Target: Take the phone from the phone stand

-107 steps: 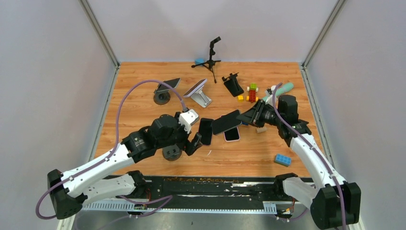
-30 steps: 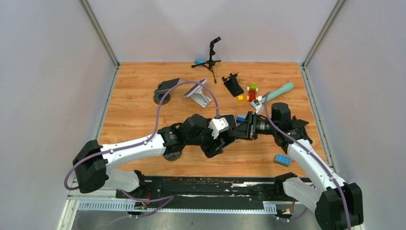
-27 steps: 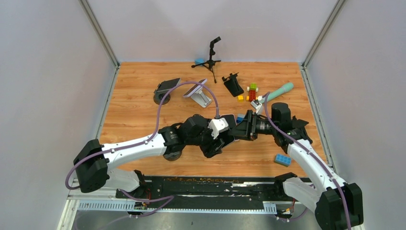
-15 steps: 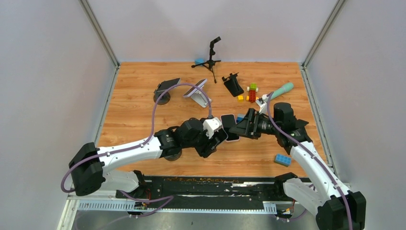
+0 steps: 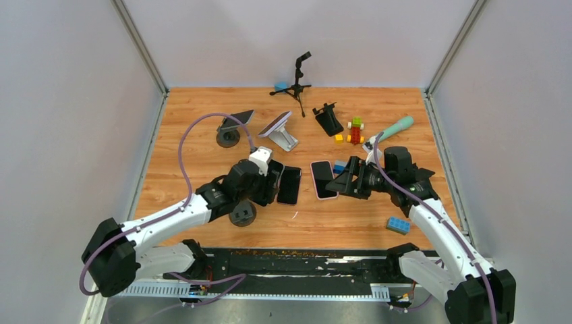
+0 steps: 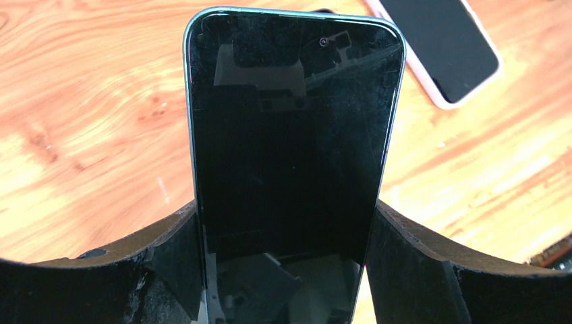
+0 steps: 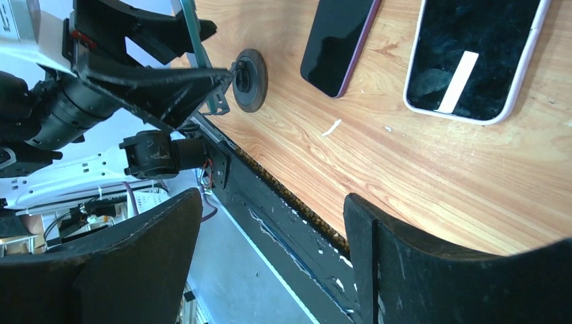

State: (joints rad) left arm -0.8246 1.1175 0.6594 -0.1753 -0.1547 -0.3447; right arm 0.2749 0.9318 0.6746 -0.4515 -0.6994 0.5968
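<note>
A: Overhead view, lighting?
B: Bright, even, diffuse from above; soft, faint shadows on the wooden table (image 5: 195,101); sharp edge to edge.
A: Left wrist view?
B: Warm, well lit, wood grain crisp; dim reflections and dust on the screen of the phone (image 6: 290,169); left fingers (image 6: 418,270) dark, slightly soft.
A: Right wrist view?
B: White streak of glare on the pink-cased phone (image 7: 485,40); right fingers (image 7: 135,270) black, blurred, featureless.

left arm (image 5: 168,219) reaches from its near-left base toward centre, wrist low, left gripper (image 5: 272,177) clamped on a phone (image 6: 290,135). right arm (image 5: 432,216) elbows in from the near right, right gripper (image 5: 345,181) points left, jaws wide apart.
</note>
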